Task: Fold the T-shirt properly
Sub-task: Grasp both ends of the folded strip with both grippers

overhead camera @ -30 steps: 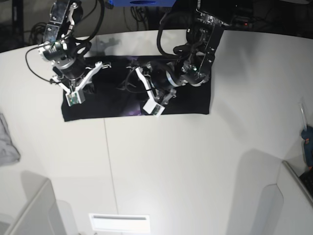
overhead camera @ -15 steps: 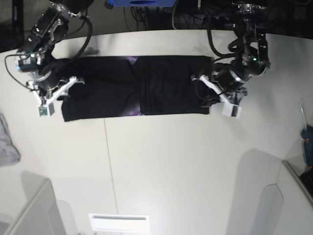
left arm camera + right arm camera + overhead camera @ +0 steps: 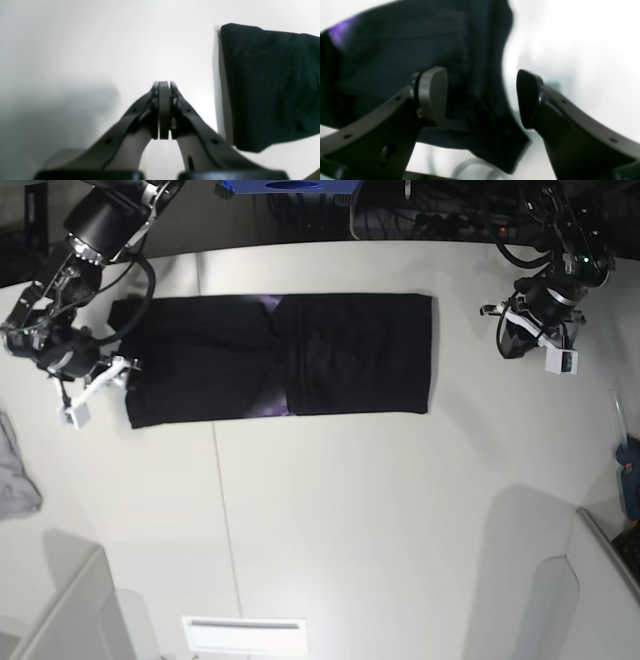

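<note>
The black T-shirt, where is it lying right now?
In the base view the black T-shirt lies flat as a long band across the far part of the white table, between the right gripper and the left gripper.

Overhead base; close, perhaps blurred wrists

I'm working in what looks like a robotics lab: a wide white table (image 3: 350, 510), two black robot arms (image 3: 95, 240) mounted at its far edge, and tangled cables (image 3: 420, 220) behind them.
</note>
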Tool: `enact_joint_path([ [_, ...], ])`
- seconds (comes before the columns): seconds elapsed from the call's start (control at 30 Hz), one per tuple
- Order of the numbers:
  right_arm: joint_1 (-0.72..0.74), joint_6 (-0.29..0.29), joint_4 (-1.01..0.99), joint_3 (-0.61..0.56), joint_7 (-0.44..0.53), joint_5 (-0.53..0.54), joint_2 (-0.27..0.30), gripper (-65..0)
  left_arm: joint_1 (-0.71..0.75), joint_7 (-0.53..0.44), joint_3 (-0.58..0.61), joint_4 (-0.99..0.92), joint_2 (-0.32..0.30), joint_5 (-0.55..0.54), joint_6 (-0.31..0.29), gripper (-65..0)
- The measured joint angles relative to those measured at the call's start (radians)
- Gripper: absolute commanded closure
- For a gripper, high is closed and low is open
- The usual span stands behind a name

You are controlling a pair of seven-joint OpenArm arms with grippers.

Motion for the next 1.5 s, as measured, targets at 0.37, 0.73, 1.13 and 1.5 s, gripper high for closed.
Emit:
enact_joint_path([
  [0.37, 0.0, -0.004, -0.117, -0.01, 0.097, 0.016, 0.023, -41.0, -0.008, -0.193, 0.165, -0.132, 0.011, 0.159, -0.006, 0.0],
  [0.73, -0.015, -0.003, -0.196, -0.009, 0.113, 0.044, 0.029, -41.0, -0.055, -0.204, 0.263, -0.169, 0.011, 0.166, -0.003, 0.0],
  [1.13, -0.04, 0.003, -0.192, -0.009, 0.146, 0.061, -0.004, -29.1, -0.133, -0.21, 0.29, -0.236, 0.041, 0.158, 0.0, 0.0],
  [1.5, -0.032, 0.002, -0.201, -0.015, 0.107, 0.038, 0.031, 0.0, -0.175, -0.26, 0.429, -0.301, 0.035, 0.136, -0.006, 0.0],
])
